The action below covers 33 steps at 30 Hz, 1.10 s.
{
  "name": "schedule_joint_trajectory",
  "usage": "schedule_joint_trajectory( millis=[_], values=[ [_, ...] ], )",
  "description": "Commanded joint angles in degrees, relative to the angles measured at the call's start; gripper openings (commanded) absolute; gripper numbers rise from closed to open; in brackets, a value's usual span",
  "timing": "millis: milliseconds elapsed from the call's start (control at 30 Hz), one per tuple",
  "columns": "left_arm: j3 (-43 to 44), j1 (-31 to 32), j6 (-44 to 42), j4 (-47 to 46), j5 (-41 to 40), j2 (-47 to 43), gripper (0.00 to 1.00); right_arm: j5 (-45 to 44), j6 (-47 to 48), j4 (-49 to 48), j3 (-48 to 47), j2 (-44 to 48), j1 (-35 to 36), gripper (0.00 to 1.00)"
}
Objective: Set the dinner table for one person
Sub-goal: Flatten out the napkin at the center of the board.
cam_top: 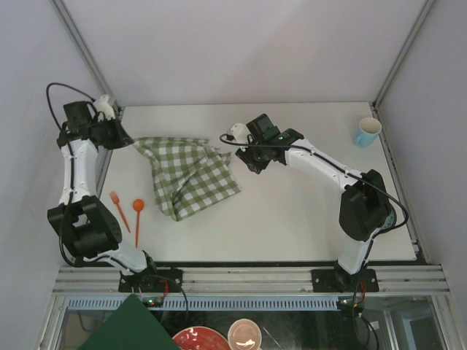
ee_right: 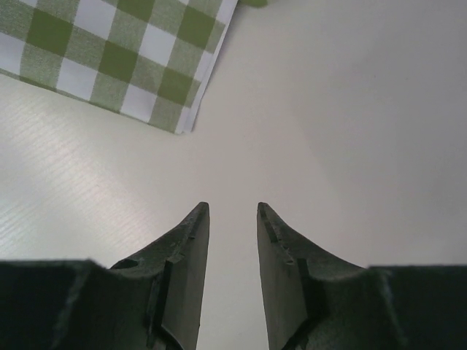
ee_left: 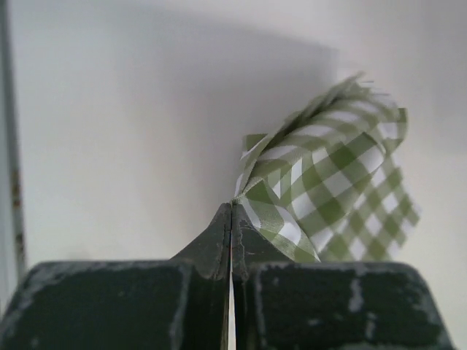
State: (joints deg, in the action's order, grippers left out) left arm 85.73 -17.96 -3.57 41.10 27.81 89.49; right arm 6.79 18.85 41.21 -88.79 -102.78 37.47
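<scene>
Where the far left corner of the dinner table (cam_top: 292, 226) meets its metal frame, the left gripper (cam_top: 128, 140) is held with its jaws pressed fully together. A corner of the green-and-white checked cloth (cam_top: 193, 179) is pinched between them, and in the left wrist view the fabric is seen bunched and twisted just beyond the closed tips. Nearer the arm bases, an orange fork (cam_top: 117, 204) and an orange spoon (cam_top: 138, 206) are laid side by side on the bare top, near the cloth's left edge but apart from it. The cloth is stretched from the held corner toward the table's middle, where the rest of it is spread in loose, rumpled folds. Below the table's near edge, a dark green sheet (cam_top: 124, 332), a red plate (cam_top: 197, 340) and a pale bowl (cam_top: 244, 334) are partly shown. Right of the cloth, the right gripper (cam_top: 254, 165) is poised above bare tabletop with its jaws partly parted. Nothing is caught between them, and in the right wrist view one corner of the cloth is seen just ahead of the fingers (ee_right: 186, 248). At the far right corner a light blue cup (cam_top: 368, 131) is stood upright, well apart from everything else. The middle of the top view is filled by the dinner table, with both arm bases along its near edge.
</scene>
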Motion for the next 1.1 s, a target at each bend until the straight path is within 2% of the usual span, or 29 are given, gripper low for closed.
schedule_joint_trajectory(
  millis=[0, 200, 467, 500, 533, 600, 733, 800, 900, 1000, 1067],
  values=[
    [-4.5, -5.0, -1.7, -2.4, -1.5, 0.2, 0.00, 1.3, -0.8, 0.2, -3.4, 2.1, -0.2, 0.33],
    [-11.1, -8.2, -4.5, -4.0, -0.2, -1.6, 0.00, 2.2, -1.2, 1.9, -8.5, -1.9, 0.7, 0.33],
    [-15.2, -8.2, -4.8, -4.1, 3.9, -3.3, 0.00, 5.0, -1.5, 3.3, -17.0, -12.7, 4.4, 0.31],
    [-15.7, -8.2, -5.1, -4.4, 3.3, -3.9, 0.00, 5.4, -1.6, 3.3, -18.0, -14.1, 4.8, 0.28],
    [-16.1, -8.2, -5.5, -4.6, 2.6, -4.4, 0.00, 5.7, -1.6, 3.3, -18.8, -15.3, 5.3, 0.21],
    [-16.8, -8.2, -6.0, -5.2, 1.5, -5.0, 0.00, 5.5, -1.7, 2.5, -19.8, -17.4, 6.1, 0.00],
    [-17.0, -8.2, -6.3, -5.1, 1.4, -5.0, 0.00, 7.7, -1.7, 3.4, -22.9, -22.0, 6.5, 0.00],
    [-16.9, -8.2, -6.6, -4.9, 1.2, -5.1, 0.00, 10.4, 0.0, 7.6, -25.6, -23.1, 6.4, 0.16],
    [-17.4, -8.2, -6.7, -5.6, 1.3, -5.2, 0.00, 12.7, 0.1, 5.9, -20.9, -19.0, 6.5, 0.41],
    [-17.6, -8.2, -6.3, -6.3, 1.7, -4.7, 0.00, 12.1, 1.7, 5.0, -15.6, -14.6, 7.7, 0.59],
    [-17.6, -8.2, -6.0, -6.6, 2.1, -4.3, 0.00, 10.4, 2.8, 4.1, -12.1, -12.6, 8.1, 0.66]
  ],
)
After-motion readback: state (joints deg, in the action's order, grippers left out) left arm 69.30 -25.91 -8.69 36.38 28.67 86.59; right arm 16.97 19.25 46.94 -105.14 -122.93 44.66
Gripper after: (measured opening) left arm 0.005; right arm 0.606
